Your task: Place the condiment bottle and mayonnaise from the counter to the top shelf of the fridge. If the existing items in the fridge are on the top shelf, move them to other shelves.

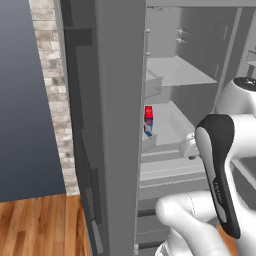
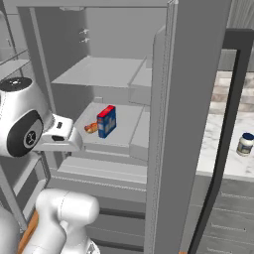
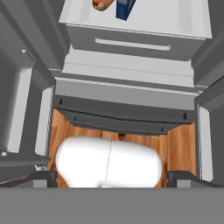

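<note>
Inside fridge (image 2: pixel 198 99): boxy red-blue pack (image 2: pixel 106 121) upright; squat mayonnaise (image 2: pixel 245 144) on marble counter (image 2: pixel 218 149); fingers spread.

brick wall strip (image 1: pixel 52 90) left of the open door, dark blue wall (image 1: pixel 20 100) beside it, wood floor (image 1: pixel 40 225) below. small orange item (image 2: pixel 91 128) on a middle shelf.

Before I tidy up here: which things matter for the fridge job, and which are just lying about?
Job:
small white jar with dark blue lid, on the marble counter
red-and-blue pack, on a lower shelf
bare top shelf

Lying about:
small orange item beside the pack
</note>
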Robot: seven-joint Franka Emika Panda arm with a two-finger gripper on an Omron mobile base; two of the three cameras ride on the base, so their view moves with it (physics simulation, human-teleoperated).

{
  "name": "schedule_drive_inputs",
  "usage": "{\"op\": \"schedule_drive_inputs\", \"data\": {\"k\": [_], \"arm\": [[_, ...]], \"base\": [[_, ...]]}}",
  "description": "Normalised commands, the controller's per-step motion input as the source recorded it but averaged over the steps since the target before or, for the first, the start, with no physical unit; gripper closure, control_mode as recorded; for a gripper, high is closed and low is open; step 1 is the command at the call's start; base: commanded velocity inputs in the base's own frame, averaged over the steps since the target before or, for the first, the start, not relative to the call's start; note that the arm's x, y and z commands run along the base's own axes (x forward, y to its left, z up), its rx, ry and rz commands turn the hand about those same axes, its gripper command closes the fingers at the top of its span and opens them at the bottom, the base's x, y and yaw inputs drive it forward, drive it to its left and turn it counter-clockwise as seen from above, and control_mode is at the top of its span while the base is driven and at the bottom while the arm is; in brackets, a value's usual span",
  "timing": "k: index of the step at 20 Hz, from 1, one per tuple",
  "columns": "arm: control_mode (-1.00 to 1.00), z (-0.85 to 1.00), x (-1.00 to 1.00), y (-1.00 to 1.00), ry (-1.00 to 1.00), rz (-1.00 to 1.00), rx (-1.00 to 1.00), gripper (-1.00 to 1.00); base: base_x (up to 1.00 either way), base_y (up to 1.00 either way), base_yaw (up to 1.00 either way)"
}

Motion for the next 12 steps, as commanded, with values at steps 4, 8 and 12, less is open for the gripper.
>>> {"op": "schedule_drive_inputs", "data": {"k": [4, 8, 12], "arm": [[-1.0, 0.0, -0.07, 0.0, 0.0, 0.0, 0.0, -1.0], [1.0, 0.0, -0.03, 0.0, 0.0, 0.0, 0.0, -1.0], [1.0, 0.0, 0.0, 0.0, 0.0, 0.0, 0.0, -1.0]], "base": [[0.0, 0.0, 0.0], [-0.12, 0.0, 0.0], [-0.86, -0.03, 0.0]]}}
